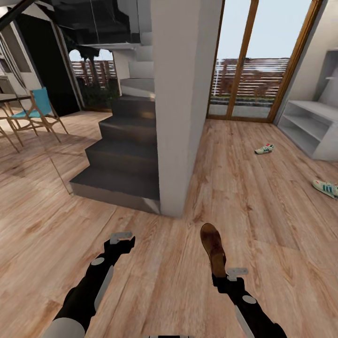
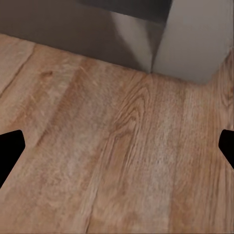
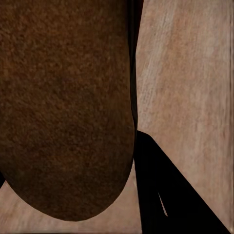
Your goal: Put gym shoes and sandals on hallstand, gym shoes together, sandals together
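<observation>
My right gripper (image 1: 218, 278) is shut on the heel end of a dark brown sandal (image 1: 212, 248), which points away from me above the corridor floor (image 1: 244, 206). Up close in the right wrist view, the sandal (image 3: 63, 107) has a dark finger (image 3: 156, 190) beside it. My left gripper (image 1: 120, 241) is open and holds nothing; its fingertips (image 2: 9, 151) stand wide apart over bare planks. Two white gym shoes with green stripes lie on the floor at the right, one (image 1: 264, 149) near the hallstand (image 1: 307, 126) and one (image 1: 326, 188) closer, at the picture's edge.
A thick white pillar (image 1: 180, 108) and dark grey stairs (image 1: 124, 155) rise straight ahead. Glass doors with wooden frames (image 1: 244, 61) close the far end. Chairs (image 1: 40, 112) and a table stand at the far left. Open floor stretches right toward the hallstand.
</observation>
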### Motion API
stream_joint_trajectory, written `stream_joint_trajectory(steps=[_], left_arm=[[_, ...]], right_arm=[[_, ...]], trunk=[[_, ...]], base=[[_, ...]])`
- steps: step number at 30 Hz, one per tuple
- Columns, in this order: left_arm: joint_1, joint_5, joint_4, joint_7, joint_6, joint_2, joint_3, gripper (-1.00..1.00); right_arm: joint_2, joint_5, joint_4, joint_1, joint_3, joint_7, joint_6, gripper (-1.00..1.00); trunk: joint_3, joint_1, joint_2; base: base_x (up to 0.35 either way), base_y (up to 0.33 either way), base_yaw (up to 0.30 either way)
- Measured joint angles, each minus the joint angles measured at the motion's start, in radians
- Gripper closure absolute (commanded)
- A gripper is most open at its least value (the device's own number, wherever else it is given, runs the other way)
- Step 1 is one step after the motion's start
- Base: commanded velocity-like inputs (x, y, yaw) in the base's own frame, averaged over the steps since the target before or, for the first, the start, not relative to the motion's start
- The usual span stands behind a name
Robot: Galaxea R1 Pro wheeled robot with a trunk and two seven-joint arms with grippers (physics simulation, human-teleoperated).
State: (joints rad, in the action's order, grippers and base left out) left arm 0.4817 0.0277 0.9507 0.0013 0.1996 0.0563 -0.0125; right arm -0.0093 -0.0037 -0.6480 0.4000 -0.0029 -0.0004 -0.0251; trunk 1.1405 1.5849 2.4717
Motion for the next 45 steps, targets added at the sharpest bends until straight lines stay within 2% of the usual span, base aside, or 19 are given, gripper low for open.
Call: stream_joint_trajectory(steps=[16, 31, 45], left_arm=[[0.000, 0.001, 0.000, 0.000, 0.000, 0.000, 0.000, -1.00], [0.000, 0.001, 0.000, 0.000, 0.000, 0.000, 0.000, -1.00], [0.000, 0.000, 0.000, 0.000, 0.000, 0.000, 0.000, -1.00]], right_arm=[[0.000, 0.000, 0.000, 0.000, 0.000, 0.000, 0.000, 1.00], [0.000, 0.000, 0.000, 0.000, 0.000, 0.000, 0.000, 1.00], [0.000, 0.000, 0.000, 0.000, 0.000, 0.000, 0.000, 1.00]], trunk=[[0.000, 0.000, 0.000], [0.000, 0.000, 0.000], [0.000, 0.000, 0.000]], base=[[0.045, 0.024, -0.299], [0.241, 0.164, -0.108], [0.020, 0.008, -0.269]])
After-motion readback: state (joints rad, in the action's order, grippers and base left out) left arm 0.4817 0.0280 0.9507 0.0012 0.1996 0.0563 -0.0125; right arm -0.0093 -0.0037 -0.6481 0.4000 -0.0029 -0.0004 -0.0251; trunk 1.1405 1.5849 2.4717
